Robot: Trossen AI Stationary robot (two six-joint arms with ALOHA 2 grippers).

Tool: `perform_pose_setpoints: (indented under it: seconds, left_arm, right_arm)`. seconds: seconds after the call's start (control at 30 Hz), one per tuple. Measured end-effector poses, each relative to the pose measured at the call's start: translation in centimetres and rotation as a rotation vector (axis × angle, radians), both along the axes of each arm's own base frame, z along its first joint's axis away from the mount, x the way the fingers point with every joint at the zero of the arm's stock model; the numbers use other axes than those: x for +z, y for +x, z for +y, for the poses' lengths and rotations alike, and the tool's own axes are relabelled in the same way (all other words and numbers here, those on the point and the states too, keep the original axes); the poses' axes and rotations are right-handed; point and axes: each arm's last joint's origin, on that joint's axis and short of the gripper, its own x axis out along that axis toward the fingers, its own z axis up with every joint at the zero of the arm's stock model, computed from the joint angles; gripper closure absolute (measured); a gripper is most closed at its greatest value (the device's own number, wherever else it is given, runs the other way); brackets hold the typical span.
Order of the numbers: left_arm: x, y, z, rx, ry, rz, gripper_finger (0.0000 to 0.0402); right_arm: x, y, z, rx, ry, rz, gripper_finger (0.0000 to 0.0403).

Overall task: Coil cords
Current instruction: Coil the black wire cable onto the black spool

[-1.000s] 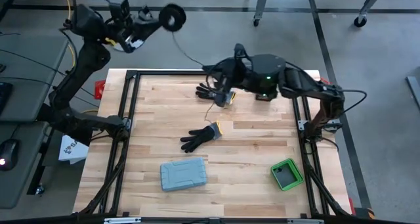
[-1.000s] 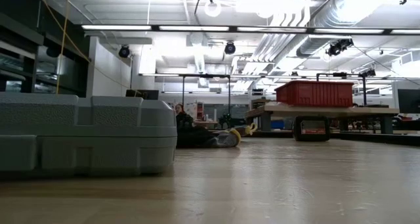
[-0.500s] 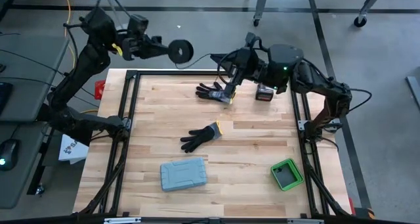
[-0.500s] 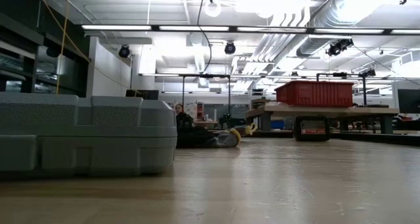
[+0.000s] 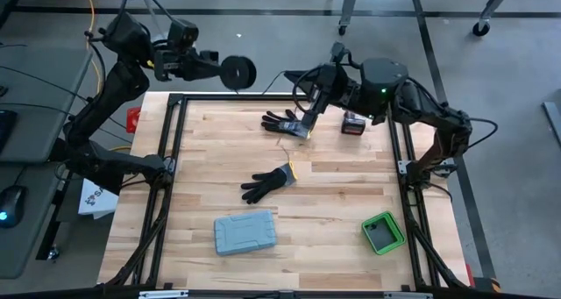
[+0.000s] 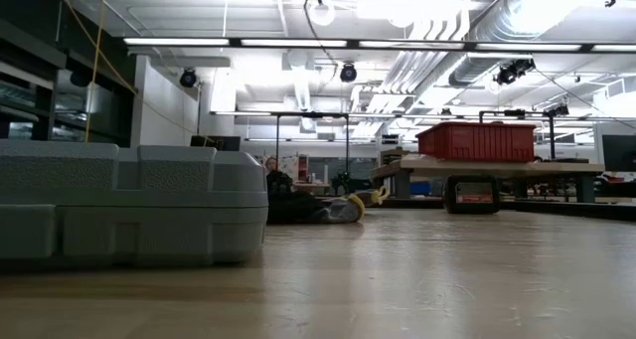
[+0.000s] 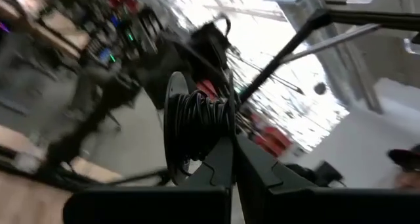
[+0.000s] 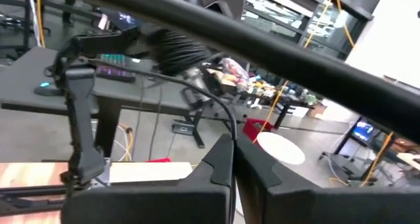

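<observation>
The cord is a thin dark wire wound into a black ring-shaped coil, held in the air beyond the table's far edge, left of centre. It shows close up in the left wrist view. My left gripper is shut on the coil. A loose strand runs from the coil to my right gripper. That gripper is shut on the strand above the far edge, over a black glove. In the right wrist view the strand rises from the shut fingers toward the coil. My left gripper pinches the coil's near rim between its two fingers, coming level from the table's left side. The coil is lifted clear, standing on edge, beyond the fingertips. My right gripper pinches the loose strand between its fingertips, slanting from the right. The strand arcs slackly toward the coil, clear of the table.
A second black glove lies mid-table. A grey case sits near the front and fills the left of the low view. A green box is at the front right, a small red-and-black device at the far right.
My left gripper has carried the coil toward the table's near edge and a little right, closer to the far rail, and the coil has turned. My right gripper has risen a little and moved slightly toward the far edge, still over the glove.
</observation>
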Motion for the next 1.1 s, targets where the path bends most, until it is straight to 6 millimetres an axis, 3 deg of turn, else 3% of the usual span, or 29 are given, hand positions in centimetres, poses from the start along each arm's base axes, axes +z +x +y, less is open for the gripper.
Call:
perform_pose_setpoints:
  seconds: [0.27, 0.47, 0.8, 1.1]
  left_arm:
    - [0.2, -0.3, -0.8, -0.096, -0.059, 0.038, 0.0401]
    - [-0.1, 0.7, -1.5, -0.162, -0.071, 0.055, 0.0401]
    - [-1.8, 5.6, -2.6, -0.307, -0.122, 0.112, 0.0401]
    - [-2.2, 10.0, -3.6, -0.474, -0.147, 0.024, 0.0401]
  right_arm:
    - [0.5, -0.5, -0.2, -0.027, -0.038, -0.019, 0.0403]
    - [1.1, -0.7, -0.8, -0.038, -0.043, -0.063, 0.0403]
    - [1.4, -0.3, -1.9, 0.025, 0.013, -0.141, 0.0403]
    - [-0.4, 2.2, -1.7, 0.138, 0.082, -0.1, 0.0403]
